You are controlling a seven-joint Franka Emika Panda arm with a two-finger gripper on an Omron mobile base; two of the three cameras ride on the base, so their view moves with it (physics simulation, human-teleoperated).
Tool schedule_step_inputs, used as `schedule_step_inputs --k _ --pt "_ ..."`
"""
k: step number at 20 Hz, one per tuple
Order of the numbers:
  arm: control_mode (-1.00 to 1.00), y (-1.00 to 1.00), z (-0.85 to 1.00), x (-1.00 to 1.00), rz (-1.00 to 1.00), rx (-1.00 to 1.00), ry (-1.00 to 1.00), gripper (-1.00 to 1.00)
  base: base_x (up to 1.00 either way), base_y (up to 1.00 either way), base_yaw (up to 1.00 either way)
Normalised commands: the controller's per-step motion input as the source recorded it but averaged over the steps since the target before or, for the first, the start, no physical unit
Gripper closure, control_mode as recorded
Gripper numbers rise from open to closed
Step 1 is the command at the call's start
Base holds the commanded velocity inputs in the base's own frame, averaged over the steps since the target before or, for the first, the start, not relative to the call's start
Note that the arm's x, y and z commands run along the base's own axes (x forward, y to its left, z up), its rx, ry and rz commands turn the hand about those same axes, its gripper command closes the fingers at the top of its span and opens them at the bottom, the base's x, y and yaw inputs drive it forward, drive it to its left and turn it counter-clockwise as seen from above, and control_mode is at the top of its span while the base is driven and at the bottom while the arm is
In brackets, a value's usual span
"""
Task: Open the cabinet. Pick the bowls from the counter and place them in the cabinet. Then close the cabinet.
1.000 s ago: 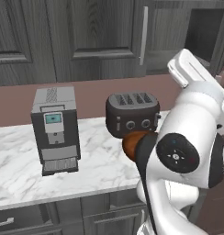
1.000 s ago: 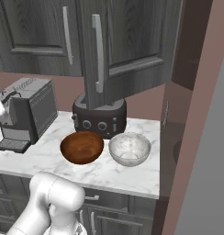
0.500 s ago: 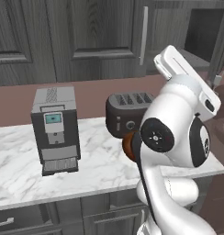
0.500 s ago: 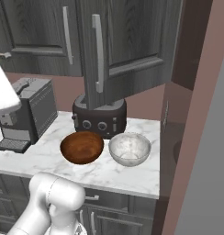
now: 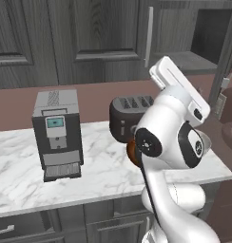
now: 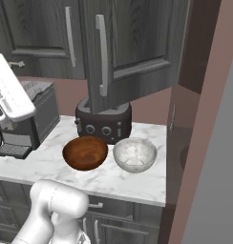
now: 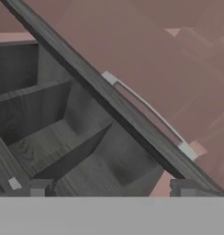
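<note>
Cabinet (image 6: 132, 43) above the black toaster (image 6: 103, 125) has its right-hand door (image 6: 113, 52) swung partway out, the vertical silver bar handle (image 6: 103, 55) facing the room, so the opening step looks done or nearly so. Both bowls wait on the marble tabletop (image 6: 137, 183) just in front of the toaster: the reddish-brown bowl (image 6: 85, 152) to its front left, the pale grey-white bowl (image 6: 134, 154) touching or just beside it on the right. By my reading the picking is next, which calls for bringing the hand down over one bowl's rim. The arm (image 5: 170, 142) is folded high, its white forearm slanting up toward the cabinet. The pincer (image 7: 109, 186) is spread wide with nothing between its tips, looking along the door's edge and handle (image 7: 150, 114).
</note>
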Motion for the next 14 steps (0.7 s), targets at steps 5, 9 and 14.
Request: schedule_step_inputs --k 5,9,14 --pt "-1.0 -0.13 -0.07 0.32 0.0 0.0 -0.07 -1.0 0.0 0.0 0.0" --pt "-1.0 -0.16 -0.05 0.34 0.0 0.0 -0.02 -1.0 0.0 0.0 0.0" --pt "-1.0 -0.16 -0.05 0.38 0.0 0.0 0.0 -1.0 0.0 0.0 0.0"
